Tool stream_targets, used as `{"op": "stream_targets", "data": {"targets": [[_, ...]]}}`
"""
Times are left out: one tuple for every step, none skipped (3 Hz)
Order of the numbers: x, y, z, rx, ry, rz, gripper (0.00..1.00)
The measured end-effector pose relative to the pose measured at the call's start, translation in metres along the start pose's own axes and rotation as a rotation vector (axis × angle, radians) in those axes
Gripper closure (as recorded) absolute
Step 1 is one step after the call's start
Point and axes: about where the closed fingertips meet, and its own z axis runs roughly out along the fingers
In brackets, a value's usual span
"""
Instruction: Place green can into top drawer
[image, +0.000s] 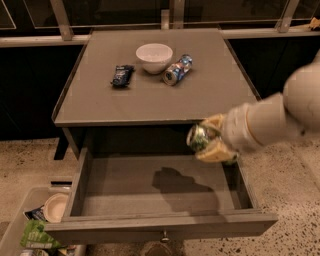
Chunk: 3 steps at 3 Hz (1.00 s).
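Note:
The green can is held on its side in my gripper, silver end facing left. The gripper's yellowish fingers are shut on the can above and below. The can hangs in the air over the right part of the open top drawer, just in front of the table's front edge. The drawer is pulled out wide and nothing lies inside it, only the arm's shadow. Its small knob shows at the front panel.
On the grey table lie a white bowl, a blue-and-silver can on its side and a dark snack packet. A bin with a plate and green wrappers stands on the floor at lower left.

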Motion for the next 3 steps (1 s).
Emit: {"op": "stream_targets", "data": {"targets": [[0.091,0.060,0.075,-0.120,-0.030,0.086,1.00],[0.164,0.091,0.134,-0.210,0.016,0.148,1.00],[0.160,0.089,0.129,-0.210,0.016,0.148,1.00]]}}
